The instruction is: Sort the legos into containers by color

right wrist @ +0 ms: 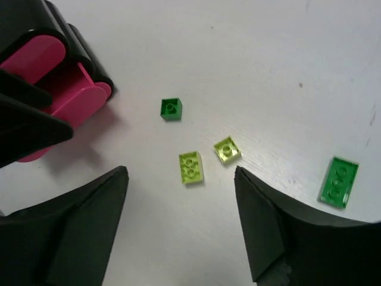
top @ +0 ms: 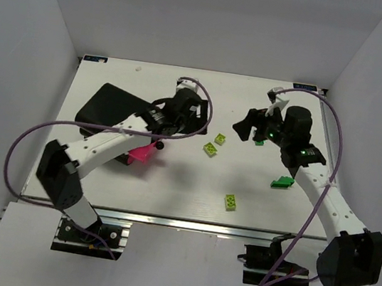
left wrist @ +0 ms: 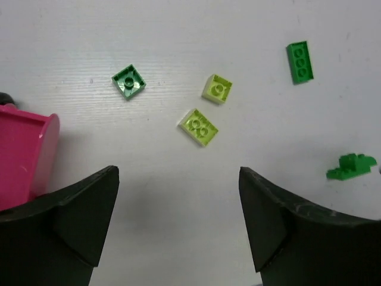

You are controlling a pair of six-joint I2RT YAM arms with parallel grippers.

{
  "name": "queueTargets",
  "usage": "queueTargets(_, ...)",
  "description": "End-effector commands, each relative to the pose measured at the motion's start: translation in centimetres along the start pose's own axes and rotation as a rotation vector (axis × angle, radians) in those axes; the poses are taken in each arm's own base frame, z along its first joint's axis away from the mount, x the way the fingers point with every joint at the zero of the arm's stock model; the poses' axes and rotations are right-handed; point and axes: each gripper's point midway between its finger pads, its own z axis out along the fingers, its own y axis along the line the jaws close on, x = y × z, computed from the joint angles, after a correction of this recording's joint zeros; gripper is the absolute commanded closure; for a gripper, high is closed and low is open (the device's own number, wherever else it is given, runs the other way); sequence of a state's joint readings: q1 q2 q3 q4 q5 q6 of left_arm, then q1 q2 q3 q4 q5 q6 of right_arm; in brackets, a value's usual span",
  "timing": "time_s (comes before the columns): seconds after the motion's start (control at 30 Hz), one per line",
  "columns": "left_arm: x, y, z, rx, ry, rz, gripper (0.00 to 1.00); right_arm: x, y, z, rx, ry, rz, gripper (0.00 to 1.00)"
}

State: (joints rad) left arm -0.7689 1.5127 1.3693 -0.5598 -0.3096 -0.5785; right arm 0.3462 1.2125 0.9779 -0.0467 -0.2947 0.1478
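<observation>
Two lime legos (top: 210, 149) (top: 219, 139) lie mid-table, and a third (top: 230, 202) sits nearer the front. Dark green legos lie at the right (top: 282, 182) (top: 259, 142). The black cabinet (top: 110, 109) stands at the left with a pink drawer (top: 142, 154) pulled out. My left gripper (left wrist: 177, 173) is open and empty above bare table; a dark green lego (left wrist: 128, 81) and two lime ones (left wrist: 199, 127) (left wrist: 218, 89) lie beyond it. My right gripper (right wrist: 181, 173) is open and empty, with a lime lego (right wrist: 191, 167) on the table just past its fingertips.
White walls close in the table on three sides. In the right wrist view the left arm's black body (right wrist: 24, 119) sits in front of the pink drawers (right wrist: 71, 101). A long dark green lego (right wrist: 339, 182) lies off to the right.
</observation>
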Motion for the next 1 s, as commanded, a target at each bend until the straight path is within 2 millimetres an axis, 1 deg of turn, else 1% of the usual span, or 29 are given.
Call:
queueTargets(0.0,1.1,0.1,1.3,-0.132,0.073,-0.048,0.08,2.2,-1.0,-2.0,-0.055,0.078,0.042,0.17)
queueTargets(0.03,2.1,0.4,3.2,-0.186,0.105,-0.04,0.07,1.6,-1.7,-2.6,-0.038,0.072,0.046,0.16)
queueTargets(0.07,2.4,0.1,3.9,-0.209,0.112,-0.055,0.06,1.2,-1.8,-3.0,-0.049,0.071,0.051,0.16)
queueTargets(0.1,1.6,-0.2,4.0,-0.236,0.112,-0.07,0.06,0.9,-2.6,-3.6,-0.029,0.069,0.07,0.15)
queueTargets(0.13,1.6,-0.2,4.7,-0.265,0.113,-0.084,0.06,0.6,-2.7,-3.9,-0.034,0.06,0.073,0.16)
queueTargets(0.17,2.6,0.3,6.3,-0.321,0.124,-0.092,0.06,0.5,-2.3,-4.3,-0.055,0.053,0.072,0.16)
queueTargets(0.2,2.8,0.6,6.5,-0.351,0.135,-0.099,0.06,0.6,-2.8,-4.6,-0.045,0.05,0.077,0.16)
queueTargets(0.23,2.1,0.0,6.9,-0.349,0.116,-0.122,0.06,0.2,-2.7,-5.1,-0.046,0.034,0.066,0.17)
queueTargets(0.27,2.9,0.4,8.0,-0.389,0.12,-0.139,0.07,0.1,-2.6,-5.4,-0.056,0.028,0.061,0.17)
queueTargets(0.3,2.8,0.3,8.4,-0.393,0.116,-0.152,0.08,0.2,-3.2,-5.7,-0.043,0.026,0.065,0.18)
queueTargets(0.37,2.6,0.0,9.1,-0.398,0.099,-0.17,0.1,0.2,-3.4,-6.1,-0.05,0.018,0.066,0.2)
queueTargets(0.4,3.0,0.5,9.9,-0.426,0.093,-0.16,0.12,0.2,-3.3,-6.2,-0.056,0.02,0.067,0.2)
queueTargets(0.43,2.3,0.2,10.2,-0.432,0.072,-0.171,0.13,0.4,-3.7,-6.3,-0.054,0.02,0.075,0.21)
queueTargets(0.47,2.1,0.7,10.6,-0.45,0.066,-0.187,0.14,0.5,-3.7,-6.4,-0.069,0.022,0.086,0.21)
queueTargets(0.5,2.8,1.0,11.5,-0.47,0.08,-0.174,0.16,0.8,-3.7,-6.4,-0.074,0.028,0.094,0.22)
queueTargets(0.53,3.0,1.0,11.8,-0.477,0.081,-0.176,0.16,1.0,-3.7,-6.4,-0.082,0.032,0.103,0.22)
queueTargets(0.57,2.5,1.2,12.2,-0.484,0.07,-0.189,0.17,1.0,-3.3,-6.4,-0.104,0.034,0.104,0.23)
queueTargets(0.6,3.1,1.7,12.9,-0.511,0.073,-0.176,0.17,0.8,-4.2,-6.8,-0.084,0.024,0.112,0.24)
queueTargets(0.63,3.2,1.7,13.1,-0.516,0.069,-0.175,0.17,0.8,-4.2,-6.8,-0.085,0.024,0.115,0.24)
queueTargets(0.7,3.9,2.2,13.9,-0.54,0.072,-0.164,0.18,0.8,-4.4,-7.0,-0.085,0.018,0.115,0.24)
queueTargets(0.83,4.7,3.4,14.7,-0.582,0.076,-0.158,0.18,0.8,-4.6,-7.3,-0.089,0.009,0.111,0.24)
queueTargets(0.87,4.8,3.4,14.8,-0.585,0.077,-0.156,0.18,0.7,-4.7,-7.4,-0.086,0.006,0.111,0.24)
queueTargets(0.9,4.8,4.0,15.1,-0.595,0.075,-0.158,0.18,0.8,-4.8,-7.4,-0.087,0.007,0.114,0.24)
queueTargets(0.97,5.1,4.1,15.4,-0.597,0.081,-0.152,0.18,0.8,-4.7,-7.5,-0.093,0.007,0.115,0.24)
